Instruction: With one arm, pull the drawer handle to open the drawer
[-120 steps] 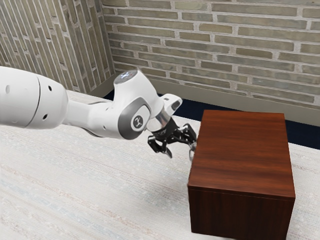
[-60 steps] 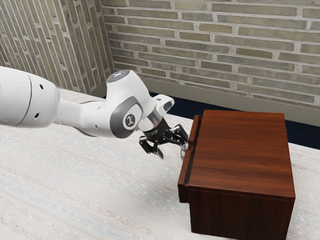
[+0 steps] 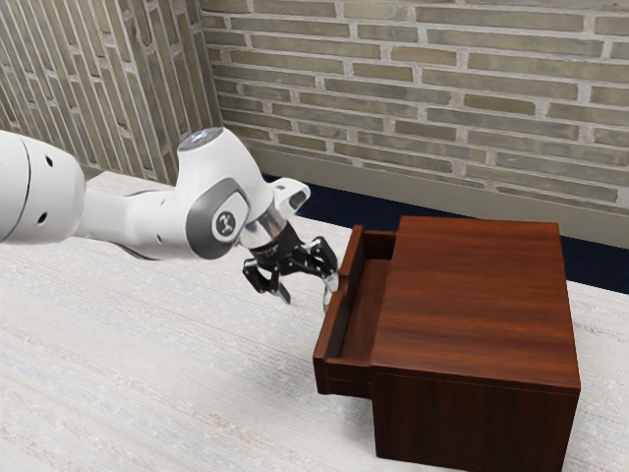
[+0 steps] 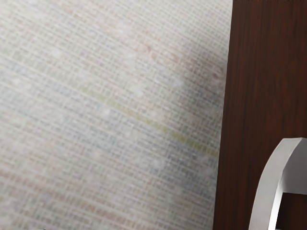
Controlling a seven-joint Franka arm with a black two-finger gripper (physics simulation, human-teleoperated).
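1. The white arm [image 3: 128, 211] enters from the exterior view's left and stretches low over the pale woven desk [image 3: 147, 374] toward the exterior view's right.
2. At the arm's end, the black hand [image 3: 305, 280] hangs just above the desk, right against the front of the drawer. It sits at the silvery handle [image 3: 330, 286], but whether it is closed on the handle or merely beside it cannot be told from this angle.
3. The handle is fixed to the outer face of the drawer front. In the wrist view it shows as a curved grey bar [image 4: 276, 187] standing off the dark wood panel [image 4: 259, 96], with the desk's weave [image 4: 105, 110] beside the panel.
4. The drawer [image 3: 356, 305] stands partly open. It juts out of the cabinet toward the exterior view's left, and its hollow inside shows from above.
5. The cabinet [image 3: 482, 305] is a dark reddish-brown wooden box resting on the desk at the exterior view's right, with the drawer in its upper part.
6. A brick wall [image 3: 413, 79] runs behind the desk.
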